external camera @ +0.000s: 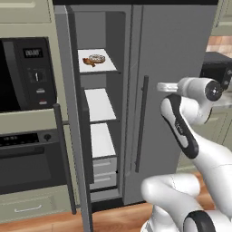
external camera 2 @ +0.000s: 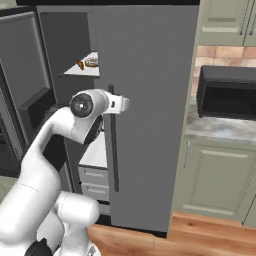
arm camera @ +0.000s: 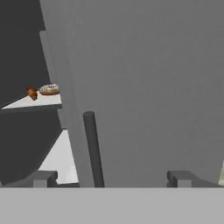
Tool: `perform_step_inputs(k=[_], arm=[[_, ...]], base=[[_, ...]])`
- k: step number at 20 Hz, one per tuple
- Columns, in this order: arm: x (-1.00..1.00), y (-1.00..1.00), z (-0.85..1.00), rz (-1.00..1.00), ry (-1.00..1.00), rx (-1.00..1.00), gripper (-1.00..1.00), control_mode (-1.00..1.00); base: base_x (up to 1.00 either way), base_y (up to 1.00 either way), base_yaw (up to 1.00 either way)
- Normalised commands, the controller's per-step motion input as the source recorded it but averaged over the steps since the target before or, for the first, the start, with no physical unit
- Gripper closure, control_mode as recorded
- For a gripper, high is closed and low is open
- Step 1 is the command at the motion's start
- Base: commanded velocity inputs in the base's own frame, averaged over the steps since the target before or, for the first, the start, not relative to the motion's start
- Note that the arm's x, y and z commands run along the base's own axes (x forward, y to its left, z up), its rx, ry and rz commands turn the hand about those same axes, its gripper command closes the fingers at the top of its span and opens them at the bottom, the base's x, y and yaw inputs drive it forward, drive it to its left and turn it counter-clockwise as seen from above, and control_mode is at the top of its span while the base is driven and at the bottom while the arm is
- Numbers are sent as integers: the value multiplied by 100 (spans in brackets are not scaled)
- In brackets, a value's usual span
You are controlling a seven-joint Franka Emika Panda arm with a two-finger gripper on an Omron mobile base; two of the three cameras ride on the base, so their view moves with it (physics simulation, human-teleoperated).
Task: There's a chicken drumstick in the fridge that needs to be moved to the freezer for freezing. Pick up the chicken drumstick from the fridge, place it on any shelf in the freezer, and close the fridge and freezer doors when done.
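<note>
Hand (arm camera: pixel 111 177) released, empty, facing the shut fridge door (arm camera: pixel 148 87). Freezer (external camera: pixel 97 113) open; chicken drumstick (external camera: pixel 88 61) beside donut (external camera: pixel 97 58) on top shelf (external camera: pixel 108 67).

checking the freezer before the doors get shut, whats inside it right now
On the top shelf of the open freezer lie a chicken drumstick and a frosted donut. The lower shelves look bare; the drawers hide their contents.

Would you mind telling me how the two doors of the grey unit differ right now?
The freezer door stands swung wide open, exposing white shelves; the fridge door is shut. In the right base view the freezer door carries a black dispenser panel; the fridge door is plain. Both are tall, grey, with long vertical bar handles.
</note>
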Motion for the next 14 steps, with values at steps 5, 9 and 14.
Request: perform_step_inputs(k=[5, 9, 14], arm=[[-100, 15, 7, -1, 8, 0, -100, -100], [-100, 72, -14, -4, -2, 0, -100, -100], [-100, 92, 0, -7, 0, 0, -100, -100]], base=[[0, 0, 0], [0, 0, 0], [0, 0, 0]])
